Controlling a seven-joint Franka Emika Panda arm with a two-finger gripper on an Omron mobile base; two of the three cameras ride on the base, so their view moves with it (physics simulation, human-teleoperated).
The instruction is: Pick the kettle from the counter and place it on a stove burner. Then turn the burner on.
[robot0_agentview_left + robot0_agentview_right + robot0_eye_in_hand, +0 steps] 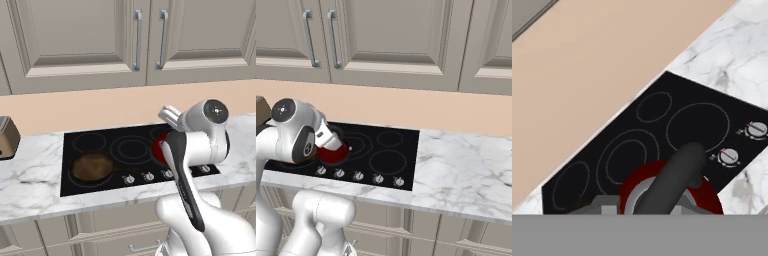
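Clenched gripper [646, 210] grasping the red kettle [672, 190] by its black arched handle [674, 177]. Hangs over the cooktop [100, 137], front row of knobs [148, 176] just near; double-ringed burner [626, 156] lies just beyond, slightly left.

brown frying pan [91, 167] on cooktop; toaster [7, 137]; cabinet handles [137, 40]

light: even, bright | shadows: faint | glare: slight | focus: soft, low-res render
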